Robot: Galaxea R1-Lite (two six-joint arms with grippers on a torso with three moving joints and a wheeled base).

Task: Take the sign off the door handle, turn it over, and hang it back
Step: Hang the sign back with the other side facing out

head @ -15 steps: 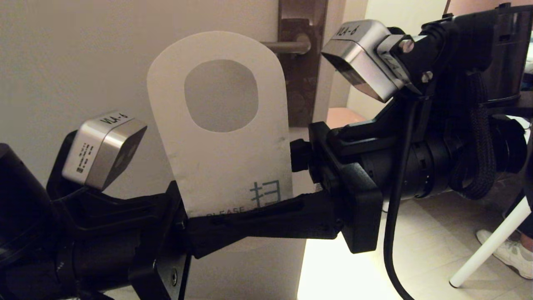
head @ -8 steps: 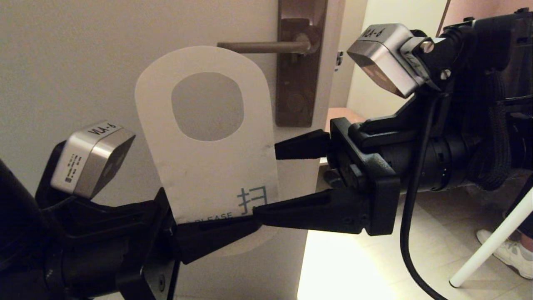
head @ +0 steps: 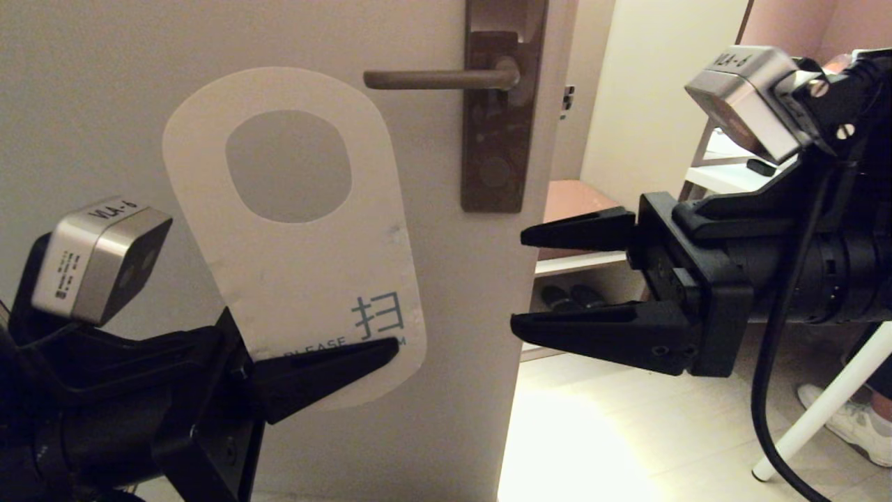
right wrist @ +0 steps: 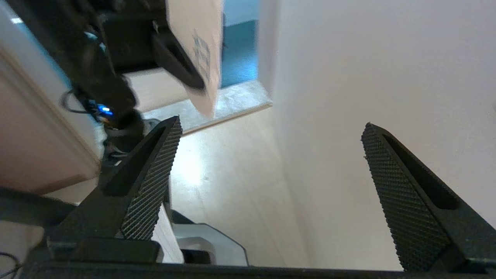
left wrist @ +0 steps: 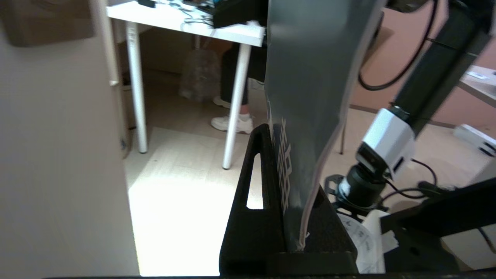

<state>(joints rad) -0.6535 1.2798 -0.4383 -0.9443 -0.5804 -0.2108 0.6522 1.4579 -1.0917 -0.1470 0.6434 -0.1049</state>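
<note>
L gripper (head: pixel 380 352) clenched on sign (head: pixel 293 237) lower end; sign off door handle (head: pixel 435 79), below-left of lever, pale side out, tilted. R gripper (head: pixel 519 286) released, empty, below handle plate.

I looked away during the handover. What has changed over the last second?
The right gripper let go of the sign, opened and drew back to the robot's right, clear of the card. The left gripper carried the sign left, uncovering the door handle. Unchanged: the left gripper stays shut on the sign's lower end, pale side facing the head camera, sign off the handle.
</note>
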